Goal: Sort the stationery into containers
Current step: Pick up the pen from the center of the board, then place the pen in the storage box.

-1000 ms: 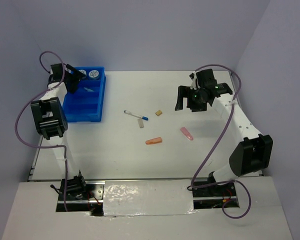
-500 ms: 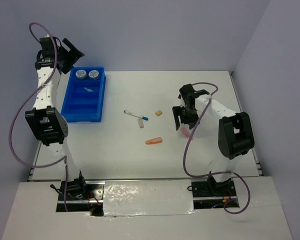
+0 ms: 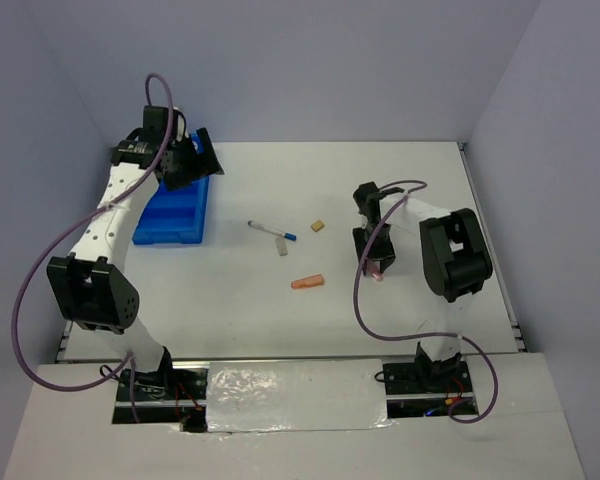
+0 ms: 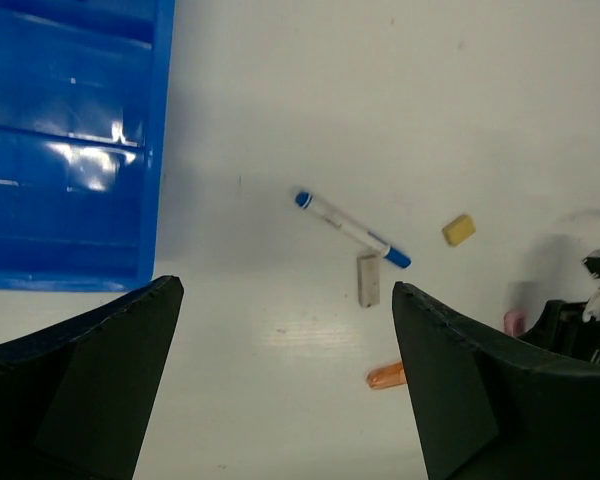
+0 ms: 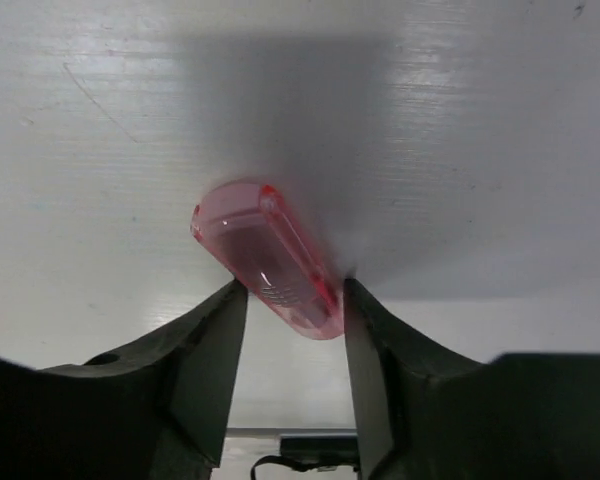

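From the right wrist, your right gripper is closing around the pink stick, but the pads do not yet grip it. The stick lies on the table with its long axis slanting across the gap from upper left to lower right, not square to the fingers, so I'd expect it to twist as you squeeze. From above, that gripper stands well to the right of the blue tray, and only a sliver of pink shows beneath it. The coming carry therefore runs leftward to the tray. Your left gripper hangs over the tray's far right corner, much nearer the tray but far from the stick. From the left wrist, the left gripper is spread wide and holds nothing. To the right of the tray lie the pen, the grey eraser, the orange stick and the beige eraser.
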